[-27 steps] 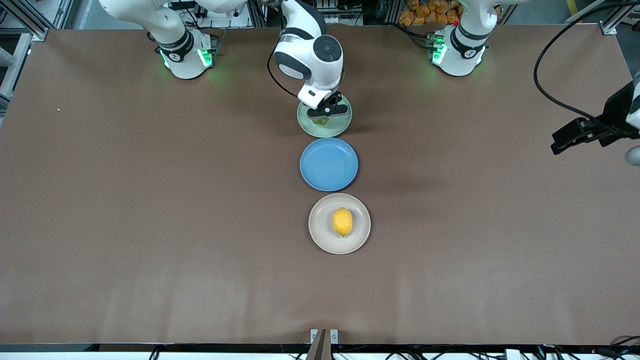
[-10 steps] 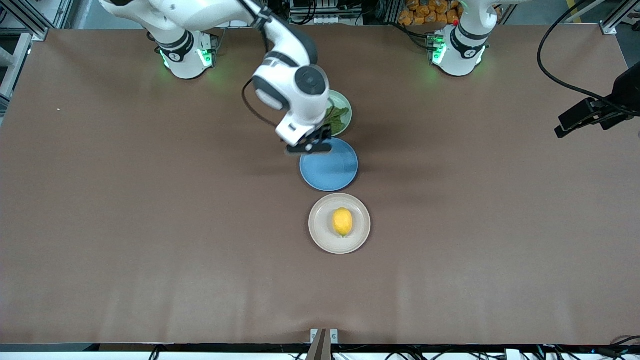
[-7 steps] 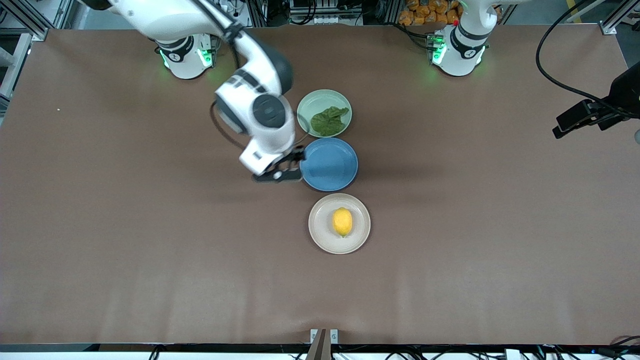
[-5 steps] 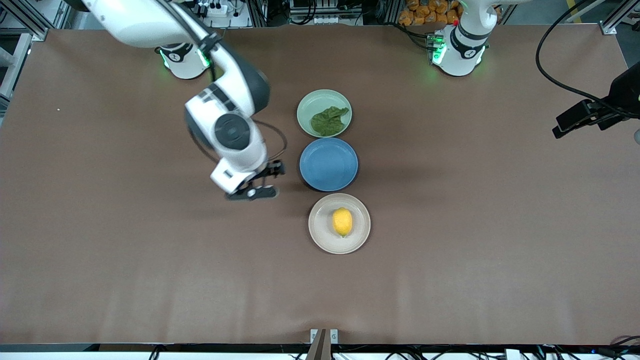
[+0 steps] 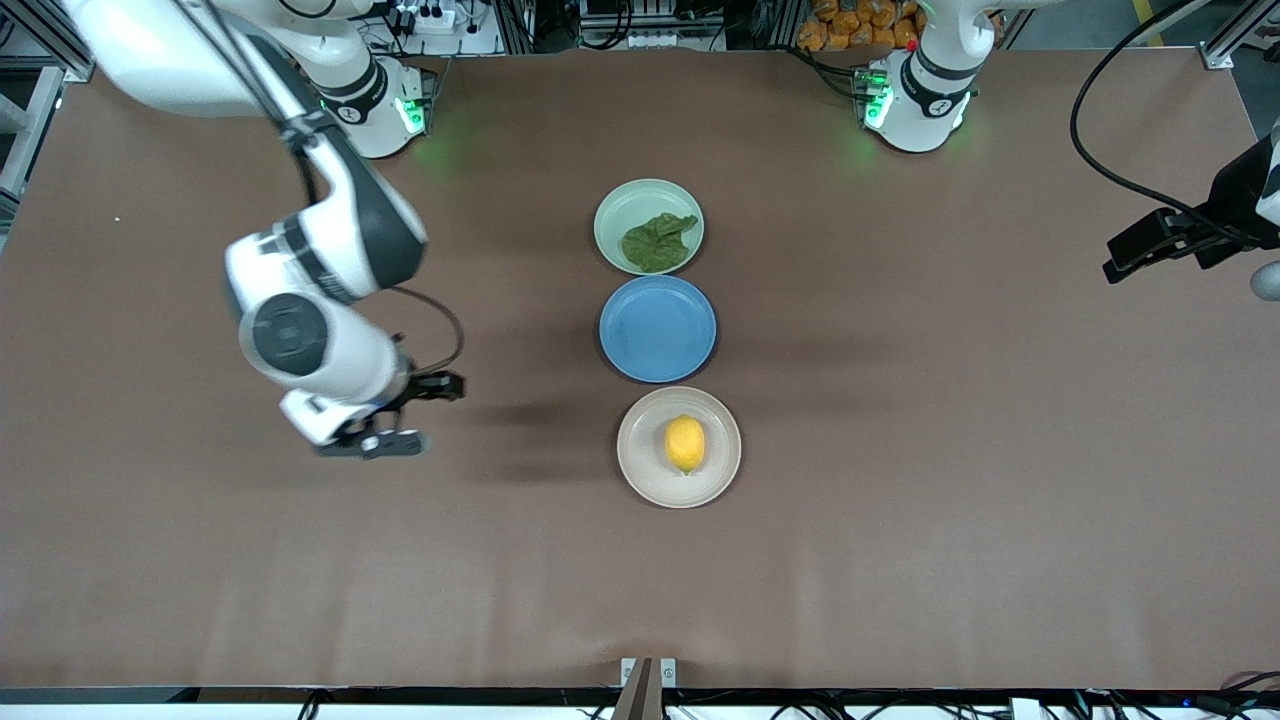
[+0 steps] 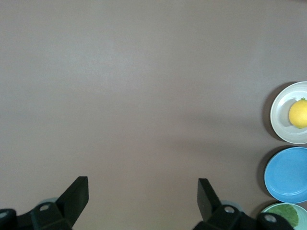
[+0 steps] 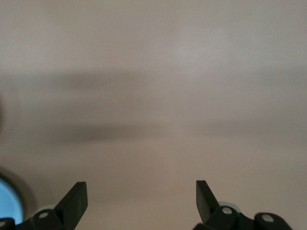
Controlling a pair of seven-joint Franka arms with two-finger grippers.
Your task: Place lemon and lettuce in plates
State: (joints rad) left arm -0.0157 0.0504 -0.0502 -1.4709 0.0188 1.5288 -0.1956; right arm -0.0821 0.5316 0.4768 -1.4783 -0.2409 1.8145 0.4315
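The lemon (image 5: 685,443) lies in the middle of the beige plate (image 5: 640,472), the plate nearest the front camera. The lettuce (image 5: 657,242) lies flat on the mint green plate (image 5: 624,205), nearest the robots' bases. My right gripper (image 5: 413,414) is open and empty, over bare table toward the right arm's end, apart from the plates. My left gripper (image 5: 1126,262) is open and empty, high over the left arm's end of the table. The left wrist view shows the lemon (image 6: 298,113), the beige plate (image 6: 279,117) and the lettuce (image 6: 287,215).
A blue plate (image 5: 657,329) sits empty between the two other plates; it also shows in the left wrist view (image 6: 288,175), and its edge in the right wrist view (image 7: 6,203). The three plates form a row across the brown table's middle.
My right gripper has left the lettuce on the mint green plate and swung away toward the right arm's end of the table. The left arm has hardly moved.
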